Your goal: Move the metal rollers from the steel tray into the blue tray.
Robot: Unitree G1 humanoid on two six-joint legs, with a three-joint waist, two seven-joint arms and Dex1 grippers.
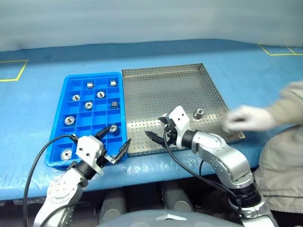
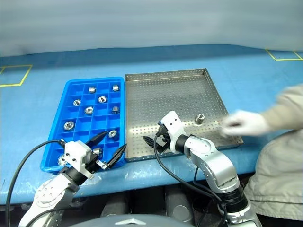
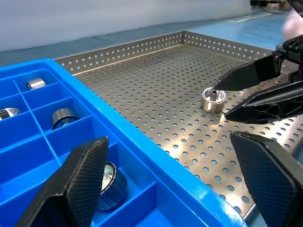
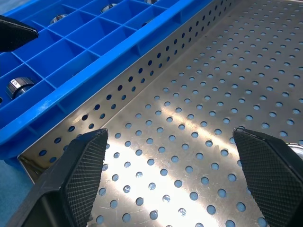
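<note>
Left eye view: the blue tray (image 1: 71, 94) sits right beside the steel tray (image 1: 156, 90) on a blue table cover (image 1: 38, 104), long sides touching. Most of the metal rollers (image 1: 88, 105) are already sitting in the blue compartments, one per cell, scattered around. Two rollers stand on the perforated base, one over toward the right side, the second partly hidden by the right gripper. The left gripper (image 1: 115, 143) hovers over the near right corner of the blue tray, fingers spread wide, nothing in them. The right gripper (image 1: 159, 134) is over the near left part of the steel tray, also wide apart and empty. A person's gloved hand (image 1: 248, 118) is blurred at the steel tray's right rim.

Right eye view: same layout, and the roller toward the right side is well apart from the right gripper's tips.

Left wrist view: both black pads (image 3: 85, 177) stand far apart; a roller (image 3: 111, 184) lies in the blue cell just behind one pad. The second roller shows on the steel base, near the other gripper's tips.

Right wrist view: pads (image 4: 87, 165) wide over bare perforated steel, near the tray's rim next to the blue tray.
</note>
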